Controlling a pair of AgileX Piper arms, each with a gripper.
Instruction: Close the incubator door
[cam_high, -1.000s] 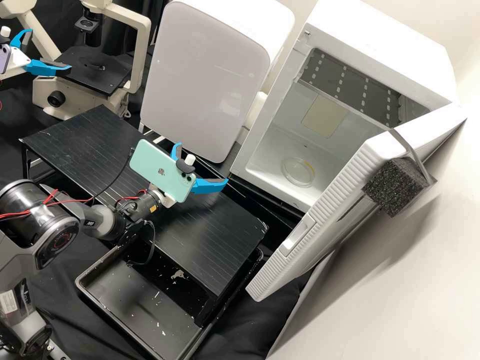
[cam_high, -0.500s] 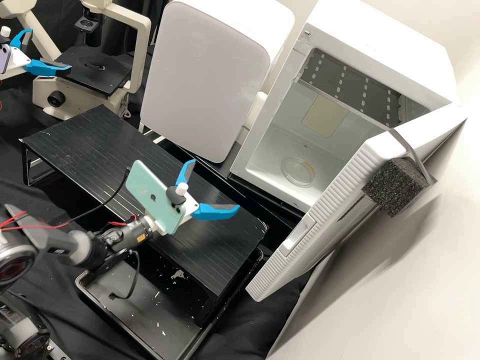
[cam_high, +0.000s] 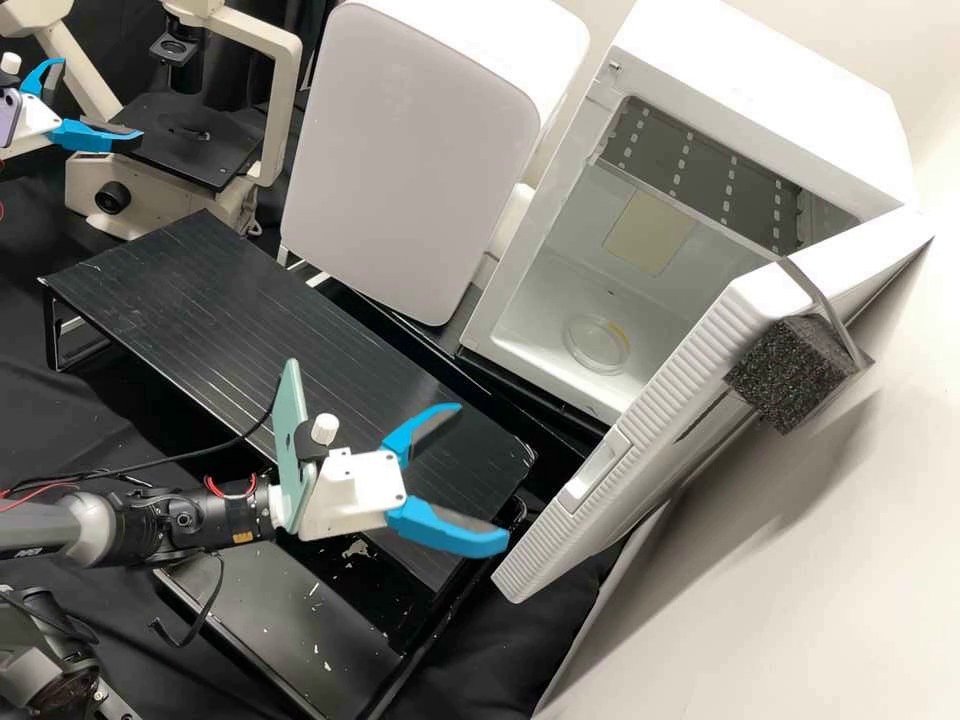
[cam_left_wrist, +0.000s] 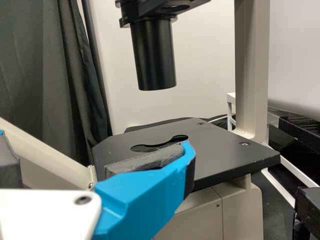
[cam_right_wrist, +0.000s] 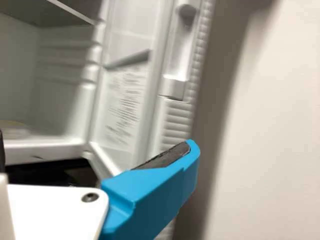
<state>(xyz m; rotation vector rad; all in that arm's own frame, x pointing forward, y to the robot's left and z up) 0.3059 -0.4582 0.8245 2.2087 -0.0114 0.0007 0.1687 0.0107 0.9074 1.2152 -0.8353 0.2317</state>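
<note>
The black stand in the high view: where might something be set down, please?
The black stand looks bare between the microscope and the phone, and alongside the grey-fronted box. Its end towards the incubator door is crowded by the right gripper.

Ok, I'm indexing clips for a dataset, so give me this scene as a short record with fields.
incubator: white
door: swung open, not yet closed
inside: clear round dish on the incubator floor
on door: dark foam block
right tool: open, near the door's ribbed edge in the high view
left tool: open, at the microscope stage
</note>
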